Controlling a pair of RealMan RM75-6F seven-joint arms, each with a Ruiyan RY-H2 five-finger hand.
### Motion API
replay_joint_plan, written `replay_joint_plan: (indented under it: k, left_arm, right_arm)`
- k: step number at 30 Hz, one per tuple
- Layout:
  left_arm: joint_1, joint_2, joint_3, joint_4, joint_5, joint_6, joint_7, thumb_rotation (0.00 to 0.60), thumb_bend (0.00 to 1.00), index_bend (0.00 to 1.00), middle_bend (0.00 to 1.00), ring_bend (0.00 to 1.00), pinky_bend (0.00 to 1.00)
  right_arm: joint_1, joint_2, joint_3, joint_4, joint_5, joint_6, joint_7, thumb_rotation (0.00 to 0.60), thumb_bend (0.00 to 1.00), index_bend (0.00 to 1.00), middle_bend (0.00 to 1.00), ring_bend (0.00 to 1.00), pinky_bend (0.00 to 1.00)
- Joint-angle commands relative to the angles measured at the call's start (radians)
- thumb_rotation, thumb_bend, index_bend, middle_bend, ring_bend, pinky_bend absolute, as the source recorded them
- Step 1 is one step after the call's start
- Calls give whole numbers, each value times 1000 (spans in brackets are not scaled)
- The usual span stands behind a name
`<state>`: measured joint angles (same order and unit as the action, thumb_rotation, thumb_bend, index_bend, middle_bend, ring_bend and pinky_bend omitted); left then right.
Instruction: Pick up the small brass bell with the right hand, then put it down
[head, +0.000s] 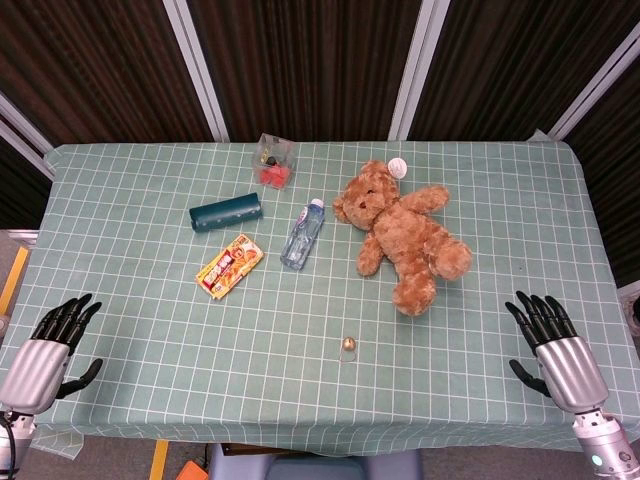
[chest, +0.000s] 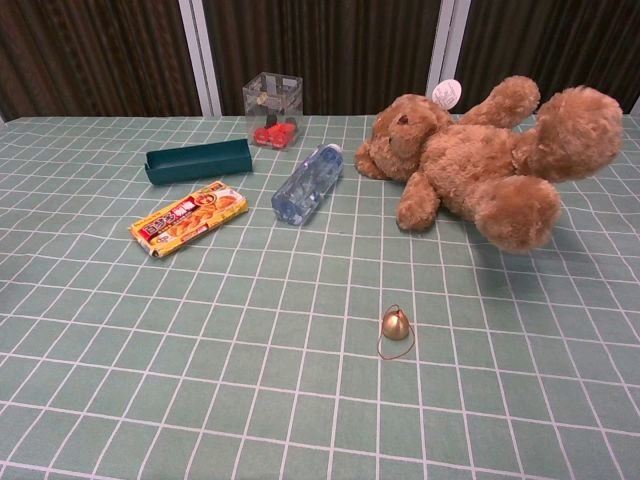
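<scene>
The small brass bell (head: 348, 346) (chest: 396, 324) stands on the green checked tablecloth near the front middle, with a thin loop of cord beside it. My right hand (head: 553, 344) hovers at the front right corner of the table, fingers spread and holding nothing, well to the right of the bell. At the front left corner my left hand (head: 48, 344) hovers with fingers apart and nothing in it. Neither hand shows in the chest view.
A brown teddy bear (head: 404, 232) (chest: 487, 160) lies behind and right of the bell. Further back are a plastic water bottle (head: 302, 234) (chest: 306, 184), an orange snack packet (head: 229, 265) (chest: 188, 218), a dark green case (head: 226, 212) (chest: 197, 160) and a clear box (head: 272, 160) (chest: 272, 108) with red pieces.
</scene>
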<state>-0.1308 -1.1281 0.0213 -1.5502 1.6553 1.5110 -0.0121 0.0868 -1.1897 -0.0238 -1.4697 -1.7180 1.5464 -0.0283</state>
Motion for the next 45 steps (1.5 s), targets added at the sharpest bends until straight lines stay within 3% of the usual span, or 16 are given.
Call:
replay_joint_plan:
  k: [1, 9, 17, 22, 31, 38, 45]
  left_arm:
    - [11, -11, -11, 10, -13, 19, 40, 600, 327, 0, 0, 0, 132]
    - [10, -24, -19, 14, -4, 33, 54, 600, 327, 0, 0, 0, 136]
    - [24, -21, -35, 7, -39, 50, 72, 600, 328, 0, 0, 0, 137]
    - [28, -19, -34, 5, -28, 60, 65, 600, 330, 0, 0, 0, 137]
    - [25, -9, -45, -9, -71, 32, 71, 600, 351, 0, 0, 0, 136]
    - [27, -7, -45, -8, -69, 34, 63, 600, 349, 0, 0, 0, 136]
    - [28, -7, -47, -8, -67, 38, 53, 600, 352, 0, 0, 0, 136]
  right_arm:
    - [3, -4, 3, 3, 1, -2, -23, 600, 347, 0, 0, 0, 0]
    - [56, -18, 0, 9, -29, -74, -49, 600, 344, 0, 0, 0, 0]
    - [291, -23, 37, -83, -115, -360, -191, 600, 345, 0, 0, 0, 0]
    - [436, -93, 86, -105, -67, -563, -227, 600, 344, 0, 0, 0, 0]
    - [561, -203, 110, -87, 22, -748, -330, 600, 345, 35, 0, 0, 0]
    - [597, -270, 113, -48, 96, -797, -411, 600, 345, 228, 0, 0, 0]
    - [614, -316, 105, 5, 127, -784, -394, 600, 348, 470, 0, 0, 0]
